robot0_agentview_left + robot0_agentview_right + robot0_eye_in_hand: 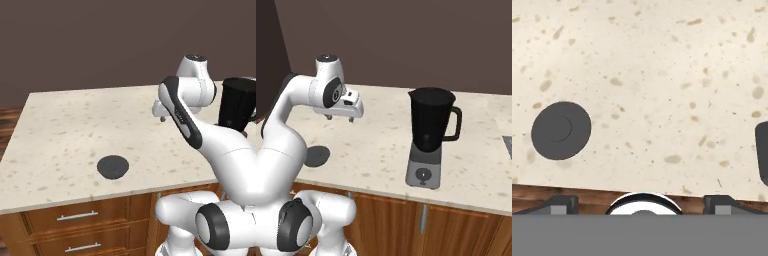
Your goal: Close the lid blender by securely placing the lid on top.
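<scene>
Arm [286, 125]: glossy white rounded links, dark grey joint bands and end caps. Gripper [340, 118]: white boxy hand, small dark fingertips.

We see the blender [238, 104] cut off by the left base view's right edge, its base hidden behind the arm; the lid [318, 155] is in full view.

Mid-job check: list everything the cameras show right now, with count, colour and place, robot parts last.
lid: one, dark grey, flat on the counter near its front edge, apart from the blender.
blender: one, black jar with side handle on a grey base with a black dial, mouth uncovered, standing on the counter.
counter: one, speckled beige stone.
drawers: wooden, silver handles, below the counter.
claw: one, white with dark tips, above the counter between lid and blender, holding nothing; fingers spread wide.
</scene>
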Motion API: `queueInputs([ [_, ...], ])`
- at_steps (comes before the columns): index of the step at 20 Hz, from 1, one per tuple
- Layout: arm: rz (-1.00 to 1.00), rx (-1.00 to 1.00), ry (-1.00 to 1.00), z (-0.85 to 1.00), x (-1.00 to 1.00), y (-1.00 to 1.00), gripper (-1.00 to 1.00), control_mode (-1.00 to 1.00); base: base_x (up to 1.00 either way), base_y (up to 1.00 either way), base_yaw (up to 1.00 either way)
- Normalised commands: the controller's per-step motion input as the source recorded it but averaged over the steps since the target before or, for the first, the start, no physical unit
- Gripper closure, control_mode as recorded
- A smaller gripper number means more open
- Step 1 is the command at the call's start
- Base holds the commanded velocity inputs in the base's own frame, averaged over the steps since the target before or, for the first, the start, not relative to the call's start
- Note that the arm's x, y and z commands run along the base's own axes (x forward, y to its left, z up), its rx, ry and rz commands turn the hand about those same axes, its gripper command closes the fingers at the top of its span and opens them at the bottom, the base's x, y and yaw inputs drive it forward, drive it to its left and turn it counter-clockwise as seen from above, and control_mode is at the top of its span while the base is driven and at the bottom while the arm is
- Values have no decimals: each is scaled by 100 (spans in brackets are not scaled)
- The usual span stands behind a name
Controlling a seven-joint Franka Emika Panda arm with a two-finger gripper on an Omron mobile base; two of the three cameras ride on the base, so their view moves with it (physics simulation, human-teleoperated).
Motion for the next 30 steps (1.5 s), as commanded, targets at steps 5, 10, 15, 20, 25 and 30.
queueInputs([
  [5, 0, 0, 0, 0, 0, 0, -100, 100, 28, -1, 0],
  [10, 0, 0, 0, 0, 0, 0, -100, 100, 5, -1, 0],
  [15, 0, 0, 0, 0, 0, 0, -100, 100, 0, 0, 0],
  [20, 0, 0, 1, -9, -1, 3, -100, -100, 0, 0, 0],
  [25, 12, 0, 7, -64, -12, 79, -100, -100, 0, 0, 0],
  [30, 21, -3, 12, -75, 0, 100, -100, -100, 0, 0, 0],
])
